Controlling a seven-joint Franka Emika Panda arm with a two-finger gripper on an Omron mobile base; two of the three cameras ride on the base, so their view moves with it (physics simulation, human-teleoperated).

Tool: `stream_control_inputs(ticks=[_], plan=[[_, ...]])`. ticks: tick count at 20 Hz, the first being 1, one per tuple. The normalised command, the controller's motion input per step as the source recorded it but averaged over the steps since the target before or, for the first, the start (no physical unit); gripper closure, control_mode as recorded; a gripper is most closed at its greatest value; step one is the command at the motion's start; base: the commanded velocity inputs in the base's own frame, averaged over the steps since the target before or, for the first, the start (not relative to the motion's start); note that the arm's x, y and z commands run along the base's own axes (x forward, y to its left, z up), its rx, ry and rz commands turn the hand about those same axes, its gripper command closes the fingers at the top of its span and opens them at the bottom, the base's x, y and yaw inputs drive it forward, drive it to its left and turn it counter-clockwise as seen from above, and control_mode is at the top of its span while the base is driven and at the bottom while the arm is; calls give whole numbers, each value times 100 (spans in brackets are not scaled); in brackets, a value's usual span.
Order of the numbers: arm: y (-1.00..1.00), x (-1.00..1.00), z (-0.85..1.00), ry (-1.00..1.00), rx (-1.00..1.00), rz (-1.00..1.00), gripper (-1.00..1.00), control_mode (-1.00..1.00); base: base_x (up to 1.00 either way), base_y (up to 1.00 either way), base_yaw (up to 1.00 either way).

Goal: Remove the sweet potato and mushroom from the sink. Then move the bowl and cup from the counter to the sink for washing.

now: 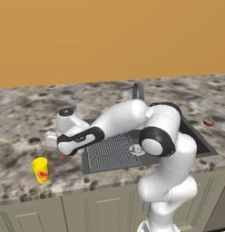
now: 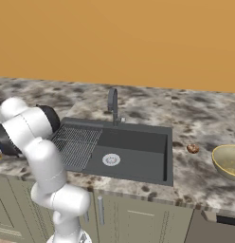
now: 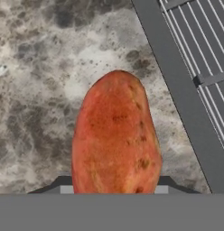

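Glossy white arm [image 1: 171, 181], rounded segments stacked like bulbous cylinders; black bands at joints; round black-rimmed cap on elbow joint; grey disc cap atop wrist link; black shell around end effector [image 1: 63, 154] mount; no cables or screws visible

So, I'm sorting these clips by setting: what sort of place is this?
A rendered kitchen, it seems: a dark sink with an arched faucet set in a speckled stone counter, with cabinet doors below.
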Motion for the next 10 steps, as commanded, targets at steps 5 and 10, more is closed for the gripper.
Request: stream_control_inputs(ticks=[5,10], plan=[[19,17,-15,0,2,-12,100,-100,0,0,0],[17,14,-15,0,2,-11,100,-100,0,0,0]])
